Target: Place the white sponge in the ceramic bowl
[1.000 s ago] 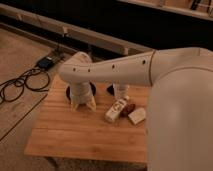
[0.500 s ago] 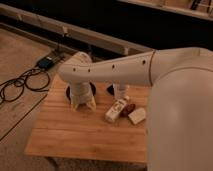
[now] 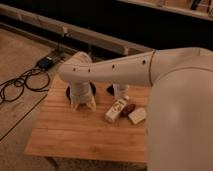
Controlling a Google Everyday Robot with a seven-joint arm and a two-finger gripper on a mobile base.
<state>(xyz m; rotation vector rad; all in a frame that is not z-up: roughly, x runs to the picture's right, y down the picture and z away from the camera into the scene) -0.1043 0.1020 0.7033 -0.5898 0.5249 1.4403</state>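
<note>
The white sponge (image 3: pixel 136 116) is a small cream block lying on the wooden table (image 3: pixel 75 135) at the right, beside a longer white box with dark markings (image 3: pixel 116 110). The ceramic bowl (image 3: pixel 92 89) is dark and round, at the table's back left, mostly hidden behind my arm. My gripper (image 3: pixel 83 105) points down at the front edge of the bowl, well to the left of the sponge, and nothing shows in it. My white arm (image 3: pixel 125 70) reaches in from the right above the objects.
A tall white cup (image 3: pixel 120 90) stands behind the box. A small brown object (image 3: pixel 128 109) lies between box and sponge. Black cables (image 3: pixel 20 85) and a power box (image 3: pixel 46 62) lie on the floor at the left. A dark wall with a rail runs behind.
</note>
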